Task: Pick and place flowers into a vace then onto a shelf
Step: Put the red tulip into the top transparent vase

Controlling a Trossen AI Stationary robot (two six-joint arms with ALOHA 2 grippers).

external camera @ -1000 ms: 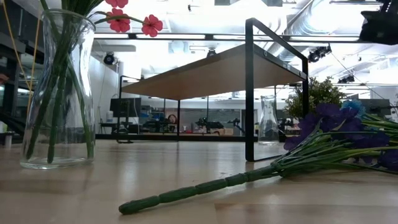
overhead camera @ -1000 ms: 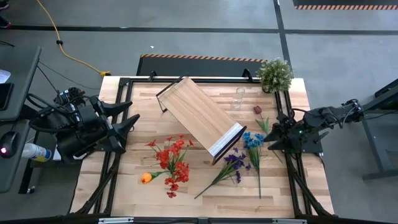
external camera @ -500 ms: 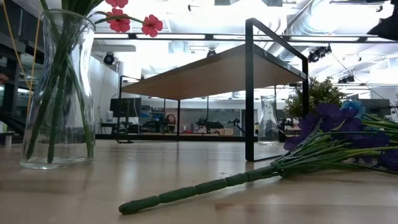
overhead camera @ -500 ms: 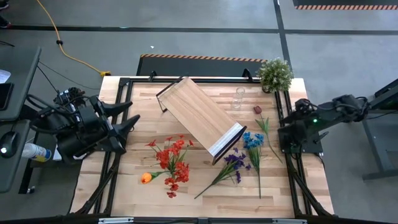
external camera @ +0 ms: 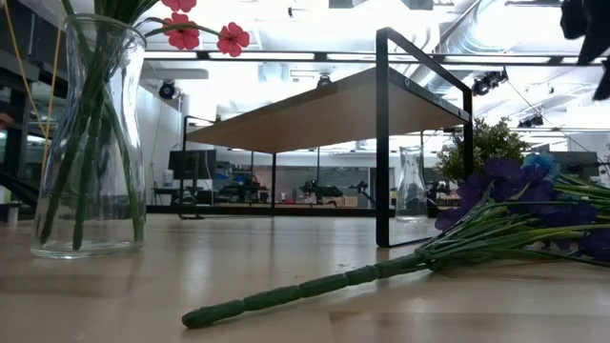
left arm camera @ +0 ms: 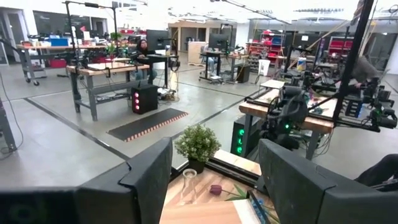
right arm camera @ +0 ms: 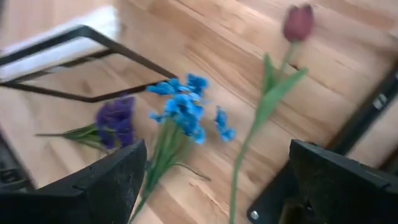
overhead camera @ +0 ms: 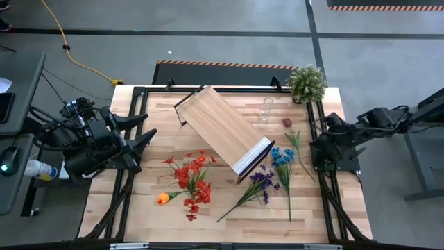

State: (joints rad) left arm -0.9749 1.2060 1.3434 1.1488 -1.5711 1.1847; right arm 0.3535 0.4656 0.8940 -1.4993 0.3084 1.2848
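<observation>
A pale plank surface [overhead camera: 146,201] in a dark metal frame stands on a grey concrete workshop floor, with workbenches and monitors in the bright room beyond. The right end effector [right arm camera: 214,180] hangs at the surface's right edge, its two dark fingers spread wide and empty; just ahead of it lie a maroon tulip [right arm camera: 297,23] on a thin green stalk, a blue spray [right arm camera: 186,109] and a purple bunch [right arm camera: 116,116]. Farther from it, near the middle, the shelf [overhead camera: 223,132], a smooth light-wood board on thin black legs with one white end, sits at an angle. The left end effector [left arm camera: 214,186] waits off the left edge, fingers apart and holding nothing. Nearest to it are red flowers [overhead camera: 193,175] and an orange bloom [overhead camera: 163,198]. In the low view, a clear glass vase [external camera: 88,143] holds green stems. A bushy potted plant [overhead camera: 306,82] stands at the far right corner.
</observation>
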